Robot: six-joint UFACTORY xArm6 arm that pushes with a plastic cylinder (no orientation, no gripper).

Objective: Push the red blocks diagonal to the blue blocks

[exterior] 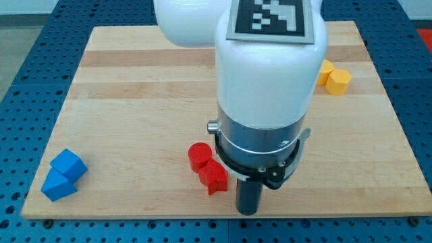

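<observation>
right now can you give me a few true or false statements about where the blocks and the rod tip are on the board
1. The two red blocks touch each other. True.
2. The blue blocks sit at the view's top right. False: they sit at the view's bottom left corner of the board.
3. My tip is just to the view's right of the red blocks. True.
4. The yellow blocks lie beside the blue ones. False: they are at the view's top right, partly hidden behind the arm.
5. My tip is pressing on a blue block. False: it is far from them, near the red pair.
</observation>
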